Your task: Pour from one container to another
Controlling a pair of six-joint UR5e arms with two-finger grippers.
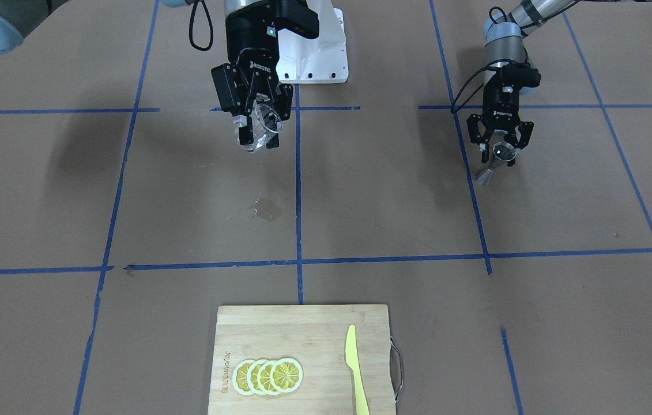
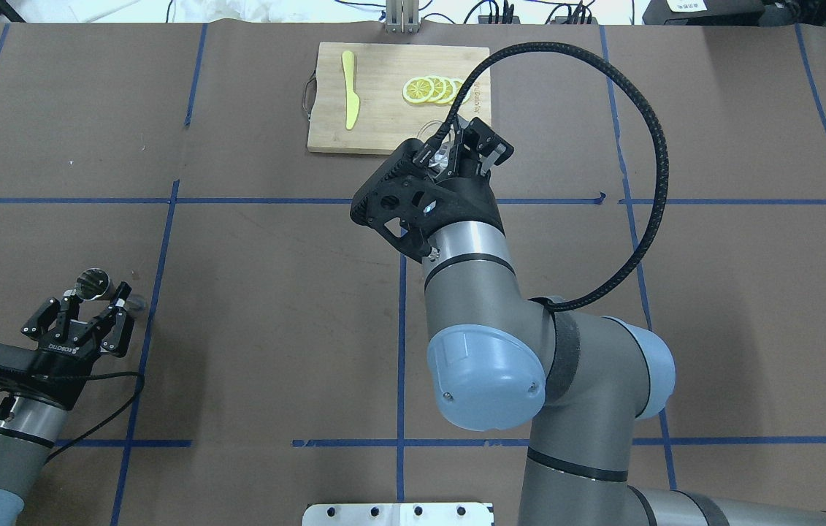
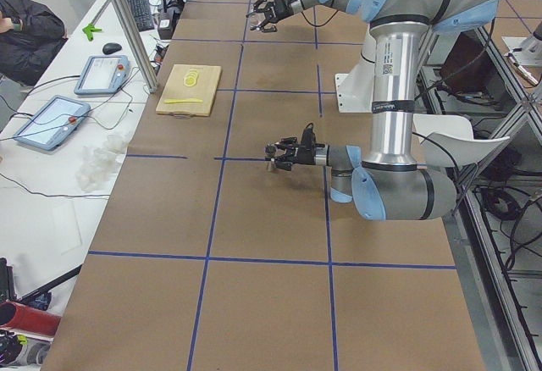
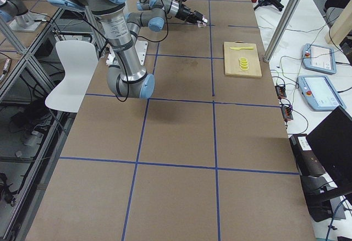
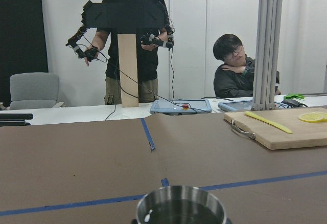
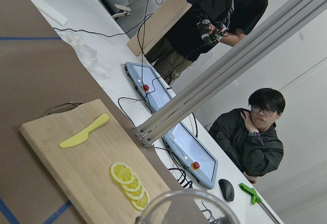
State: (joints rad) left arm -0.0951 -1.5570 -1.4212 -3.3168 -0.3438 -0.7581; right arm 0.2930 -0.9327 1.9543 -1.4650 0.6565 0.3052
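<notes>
Across from the cutting board [image 1: 302, 346], in the front-facing view, your right gripper [image 1: 256, 134] is clamped on the glass [image 1: 266, 119]. It holds the glass tilted in the air, well off the board toward the robot's base. Well off to the board's other side, the left gripper [image 1: 498, 157] is opening around the jigger [image 1: 487, 173] at its waist. What looks like a wet patch [image 1: 268, 208] lies between the glass and the board.

From overhead, the two grippers sit well apart, so the pour turns on closing that gap. The glass lies off to the jigger's right, and neither is over the other.

The left wrist camera shows the jigger's rim level and open upward, its long axis upright, with the board beyond it. The right wrist camera shows the glass rim low in frame and the board at a slant, which fits a tipped wrist.

Count one glass, one jigger, one board, one yellow knife [image 1: 355, 369] and four lemon slices [image 1: 268, 376].
</notes>
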